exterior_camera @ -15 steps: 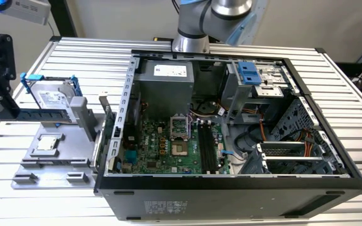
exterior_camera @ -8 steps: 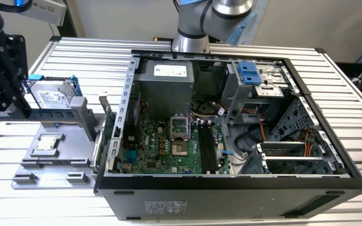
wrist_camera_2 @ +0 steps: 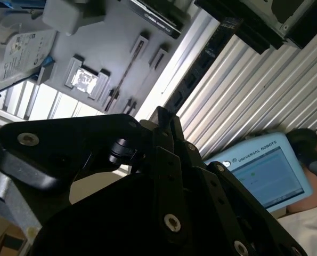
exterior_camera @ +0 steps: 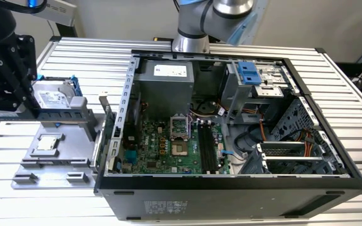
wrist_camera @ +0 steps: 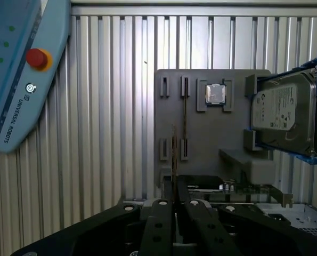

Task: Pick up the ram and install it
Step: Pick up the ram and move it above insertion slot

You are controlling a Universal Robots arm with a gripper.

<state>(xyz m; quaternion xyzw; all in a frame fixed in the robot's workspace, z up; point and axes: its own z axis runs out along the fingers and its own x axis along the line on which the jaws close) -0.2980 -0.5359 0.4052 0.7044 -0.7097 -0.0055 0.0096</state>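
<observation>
My gripper [wrist_camera: 174, 201] is shut on the ram [wrist_camera: 174, 160], which I see edge-on as a thin brownish strip sticking out from between the black fingers. It hangs above the grey holder tray [wrist_camera: 201, 133], over the tray's narrow slot posts. In the second wrist view the gripper [wrist_camera_2: 163, 120] points toward that same tray [wrist_camera_2: 105, 37]. In the exterior view the gripper [exterior_camera: 5, 109] is high at the left, over the tray [exterior_camera: 61, 160]. The open computer case [exterior_camera: 231, 183] lies to its right, with long black memory slots [exterior_camera: 207, 148] on the green motherboard.
A silver hard drive in a blue frame [wrist_camera: 283, 114] and a small square processor chip [wrist_camera: 217, 94] sit on the tray. A blue teach pendant [wrist_camera: 19, 69] is held by a person at the side of the ribbed metal table. The case walls [exterior_camera: 127, 94] stand between the tray and the motherboard.
</observation>
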